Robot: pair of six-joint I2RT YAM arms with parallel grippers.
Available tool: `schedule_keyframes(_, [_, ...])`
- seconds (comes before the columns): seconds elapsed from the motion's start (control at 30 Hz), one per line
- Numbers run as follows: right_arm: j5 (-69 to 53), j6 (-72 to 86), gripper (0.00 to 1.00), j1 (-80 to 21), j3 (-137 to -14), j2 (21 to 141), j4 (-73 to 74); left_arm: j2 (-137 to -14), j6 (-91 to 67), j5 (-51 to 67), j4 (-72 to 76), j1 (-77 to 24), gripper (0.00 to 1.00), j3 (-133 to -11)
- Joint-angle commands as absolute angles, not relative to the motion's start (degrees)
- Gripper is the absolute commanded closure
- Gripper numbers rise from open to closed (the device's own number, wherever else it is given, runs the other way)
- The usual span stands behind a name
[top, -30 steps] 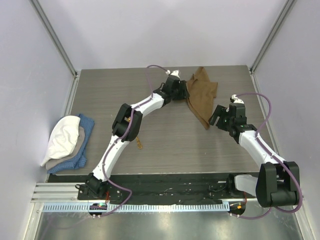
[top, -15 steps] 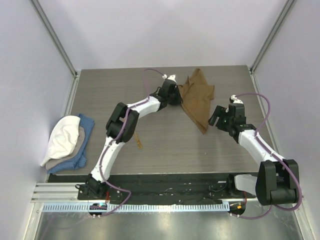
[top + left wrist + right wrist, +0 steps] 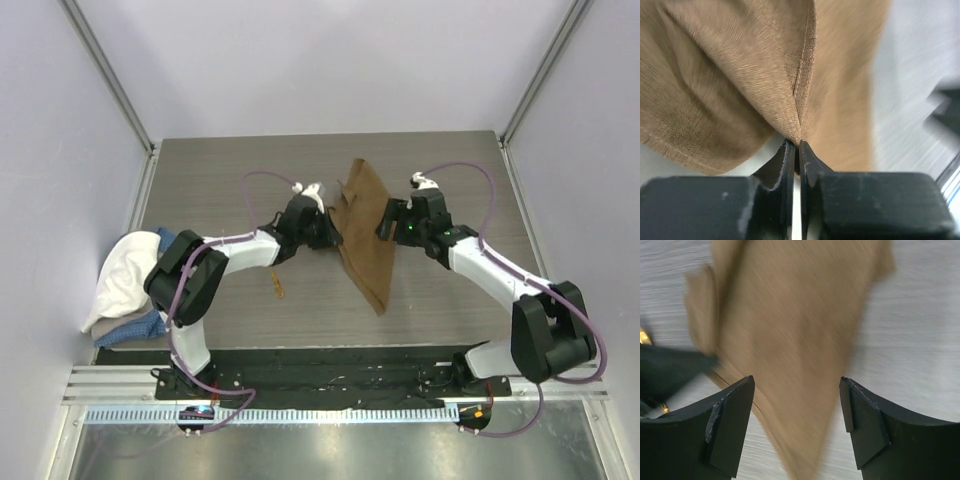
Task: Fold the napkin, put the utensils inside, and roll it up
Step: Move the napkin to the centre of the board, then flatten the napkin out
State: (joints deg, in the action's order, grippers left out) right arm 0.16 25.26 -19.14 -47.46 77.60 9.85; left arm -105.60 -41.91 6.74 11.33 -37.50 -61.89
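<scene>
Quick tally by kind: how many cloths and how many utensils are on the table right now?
Cloths: 4 (tan-brown fabric napkin, bunched white cloth, grey-beige cloth, blue cloth under the white one)
Utensils: 1 (small gold metal spoon)
Total: 5

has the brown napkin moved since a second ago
Yes. The napkin has shifted left and toward the near edge, away from the back right corner of the table, pinched in the left gripper.
</scene>
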Motion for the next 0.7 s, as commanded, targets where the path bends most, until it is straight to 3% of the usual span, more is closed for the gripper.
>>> schedule_keyframes(0.0, [2.72, 27.95, 0.23, -23.90, -53.77, 83.73, 5.37, -99.94, -44.47, 10.11, 15.12, -40.16, 0.85, -53.45])
schedule_keyframes(0.03, [2.81, 28.30, 0.23, -25.47, -54.66, 84.89, 5.10, -98.80, -44.65, 9.93, 15.12, -40.25, 0.79, -52.13])
schedule_keyframes(0.07, [2.81, 28.39, 0.23, -26.10, -55.71, 86.38, 5.01, -95.57, -44.65, 8.89, 14.51, -40.25, 0.65, -49.86])
schedule_keyframes(0.13, [3.34, 28.30, 0.23, -27.59, -58.61, 90.32, 4.83, -92.13, -44.12, 6.95, 13.36, -40.17, 0.53, -48.00])
schedule_keyframes(0.17, [3.51, 28.21, 0.24, -28.82, -59.58, 91.40, 4.83, -90.54, -43.51, 5.20, 12.66, -40.25, 0.43, -46.86])
schedule_keyframes(0.2, [3.78, 28.13, 0.24, -29.26, -61.42, 92.54, 5.27, -87.57, -43.07, 4.40, 11.00, -40.17, 0.39, -46.58])
schedule_keyframes(0.4, [5.26, 27.25, 0.25, -33.04, -66.26, 98.52, 5.45, -80.26, -38.50, -3.04, 2.21, -38.07, 0.34, -47.20])
schedule_keyframes(0.57, [8.43, 26.46, 0.25, -34.01, -70.30, 104.48, 7.55, -82.00, -36.92, -4.22, -2.28, -33.58, 0.34, -48.60])
schedule_keyframes(0.63, [10.97, 25.75, 0.29, -34.01, -72.33, 105.99, 9.75, -84.19, -35.34, -4.39, -3.60, -32.96, 0.34, -50.09])
schedule_keyframes(0.67, [11.68, 25.32, 0.36, -34.01, -73.29, 106.52, 10.80, -84.90, -34.81, -4.57, -3.78, -32.96, 0.34, -50.53])
